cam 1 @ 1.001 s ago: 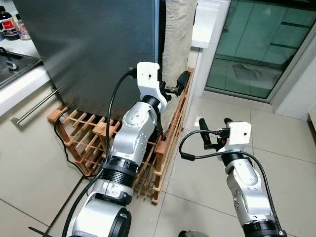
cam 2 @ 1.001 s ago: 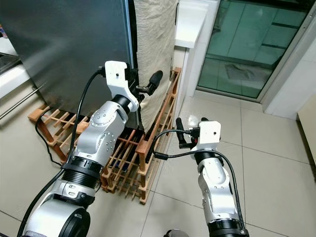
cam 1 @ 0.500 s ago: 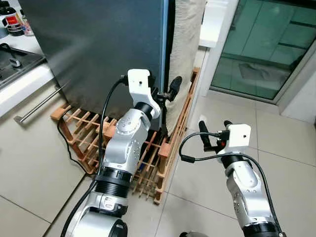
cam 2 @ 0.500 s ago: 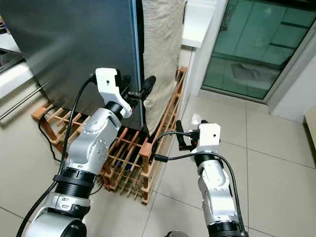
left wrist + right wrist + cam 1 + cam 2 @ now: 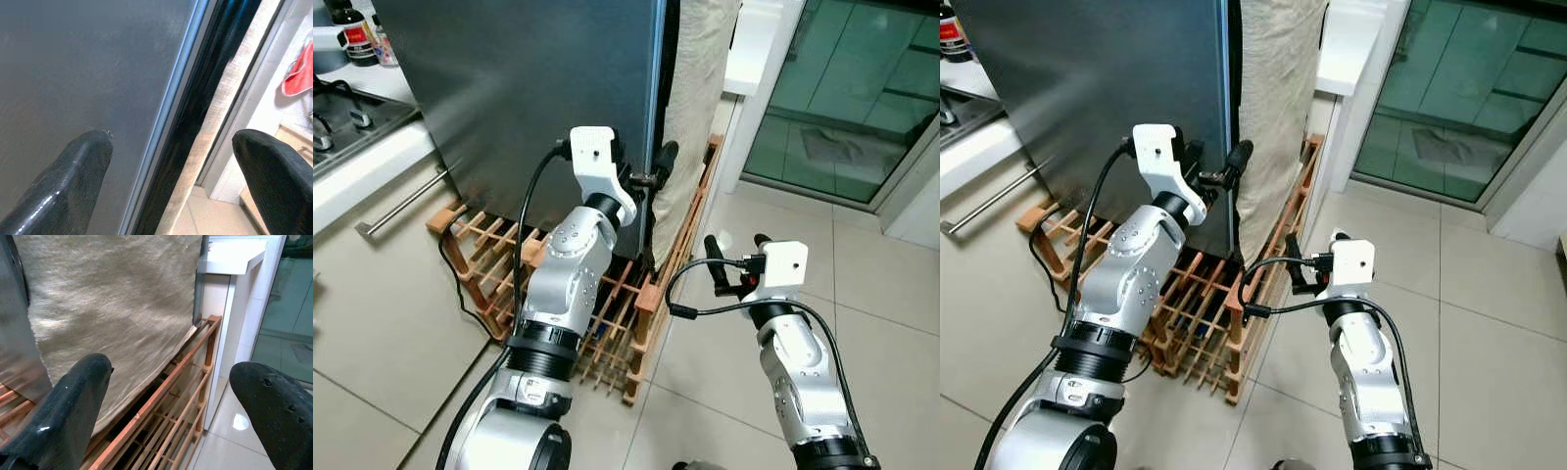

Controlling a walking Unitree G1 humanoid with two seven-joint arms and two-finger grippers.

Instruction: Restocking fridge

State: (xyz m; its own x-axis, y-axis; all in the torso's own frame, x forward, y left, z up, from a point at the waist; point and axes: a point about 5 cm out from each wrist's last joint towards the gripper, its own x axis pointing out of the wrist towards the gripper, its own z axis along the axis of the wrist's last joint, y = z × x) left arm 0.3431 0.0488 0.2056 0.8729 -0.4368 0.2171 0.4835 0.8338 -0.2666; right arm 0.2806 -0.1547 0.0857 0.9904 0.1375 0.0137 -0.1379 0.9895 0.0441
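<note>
Nearest, the right gripper (image 5: 736,260) hangs over the tiled floor (image 5: 891,323) with its two fingers spread wide. Beyond it, one wooden rack (image 5: 607,304); the left gripper (image 5: 644,174), fingers wide apart, straddles the single grey fridge (image 5: 529,88) door's edge.

Pale tiled floor (image 5: 391,352); a wooden rack (image 5: 607,313) lies on it, green glass door (image 5: 842,88) well beyond.
</note>
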